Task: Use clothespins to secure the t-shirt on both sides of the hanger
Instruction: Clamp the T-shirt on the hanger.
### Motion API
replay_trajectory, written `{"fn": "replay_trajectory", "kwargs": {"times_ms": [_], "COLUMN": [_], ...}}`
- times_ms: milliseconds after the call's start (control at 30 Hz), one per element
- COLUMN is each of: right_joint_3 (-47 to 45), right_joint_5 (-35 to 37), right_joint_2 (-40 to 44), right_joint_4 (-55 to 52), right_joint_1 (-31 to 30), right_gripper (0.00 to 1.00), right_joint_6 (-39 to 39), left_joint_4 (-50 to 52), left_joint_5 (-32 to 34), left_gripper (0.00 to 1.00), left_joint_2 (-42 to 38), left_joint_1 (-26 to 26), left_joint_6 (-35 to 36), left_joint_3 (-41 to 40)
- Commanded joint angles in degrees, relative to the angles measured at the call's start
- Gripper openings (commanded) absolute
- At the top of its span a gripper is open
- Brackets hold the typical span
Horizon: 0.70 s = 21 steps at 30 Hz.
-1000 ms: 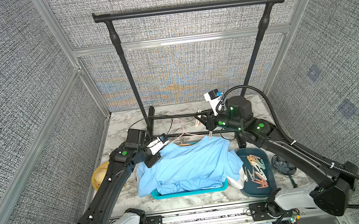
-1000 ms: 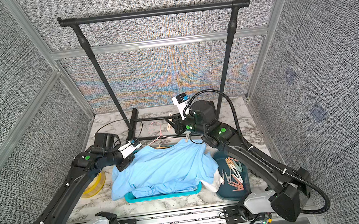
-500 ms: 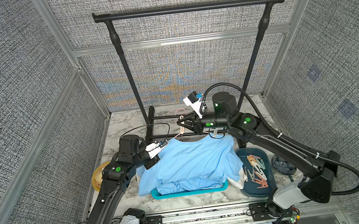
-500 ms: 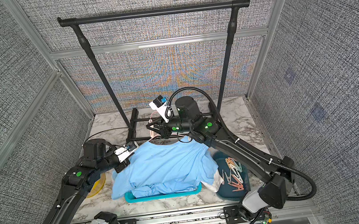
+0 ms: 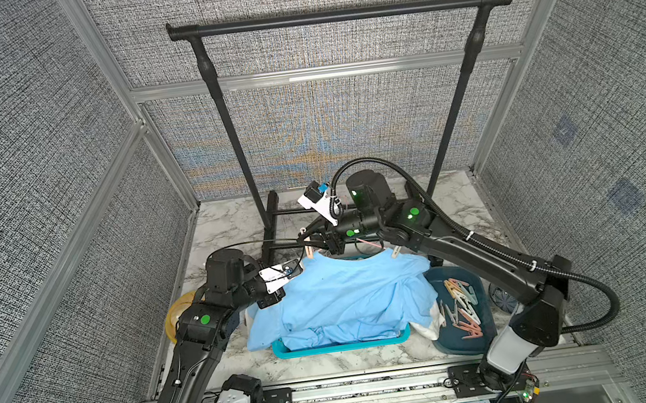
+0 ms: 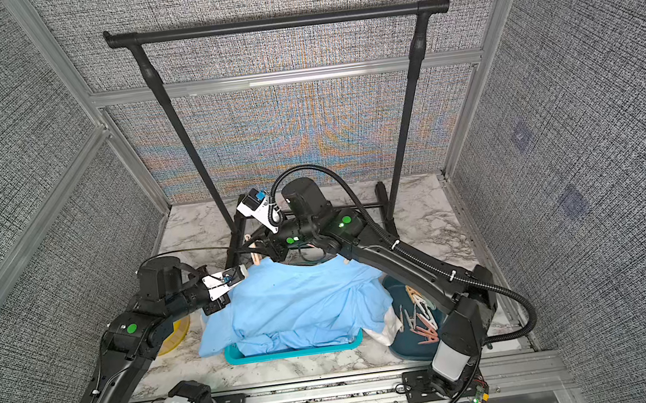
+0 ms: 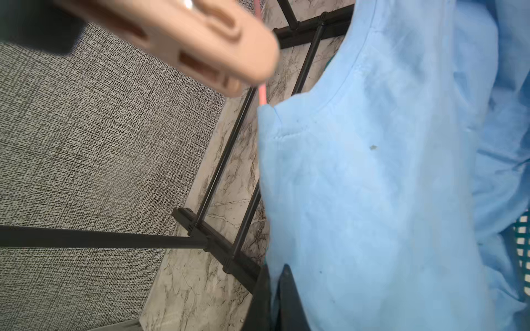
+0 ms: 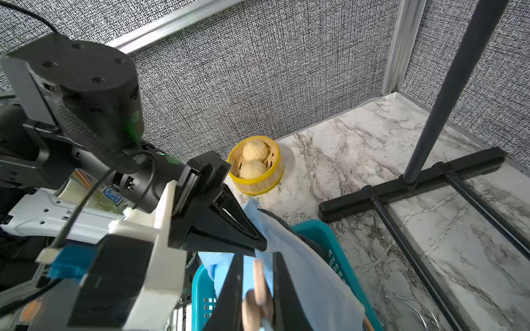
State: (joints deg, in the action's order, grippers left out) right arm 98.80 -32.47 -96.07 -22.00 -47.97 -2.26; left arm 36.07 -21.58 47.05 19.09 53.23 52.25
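Gripping one beige clothespin — right pincer; left pincer clenched on one blue t-shirt.

On marble tabletop stand black rack, teal basket, yellow steamer.

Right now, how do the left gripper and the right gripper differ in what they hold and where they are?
The left gripper pinches the blue t-shirt; the right gripper grips a beige clothespin. The left gripper is at the shirt's outer edge; the right gripper is farther back, by the collar. Shared: both pairs of jaws are closed on something, at the shirt's left side.
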Motion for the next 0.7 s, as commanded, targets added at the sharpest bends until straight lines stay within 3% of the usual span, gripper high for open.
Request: {"fn": "replay_trajectory", "kwargs": {"times_ms": [0, 367, 667], "right_joint_3": [2.0, 7.4, 5.7], "right_joint_5": [-1.6, -3.9, -4.8], "right_joint_2": [-1.7, -6.2, -6.4], "right_joint_4": [-2.9, -8.6, -8.6], "right_joint_1": [-0.2, -0.9, -1.3], "right_gripper": [0.0, 0.0, 0.0], "right_joint_6": [2.5, 8.4, 13.2], "left_joint_4": [-1.2, -0.7, -0.8], "left_joint_5": [-2.1, -3.2, -2.4], "left_gripper": [0.0, 0.0, 0.0], "left_joint_2": [-0.6, -2.2, -4.0], "left_joint_1": [0.1, 0.1, 0.0], "left_joint_6": [1.0, 1.0, 0.7], "left_joint_3": [-0.1, 0.1, -0.1]}}
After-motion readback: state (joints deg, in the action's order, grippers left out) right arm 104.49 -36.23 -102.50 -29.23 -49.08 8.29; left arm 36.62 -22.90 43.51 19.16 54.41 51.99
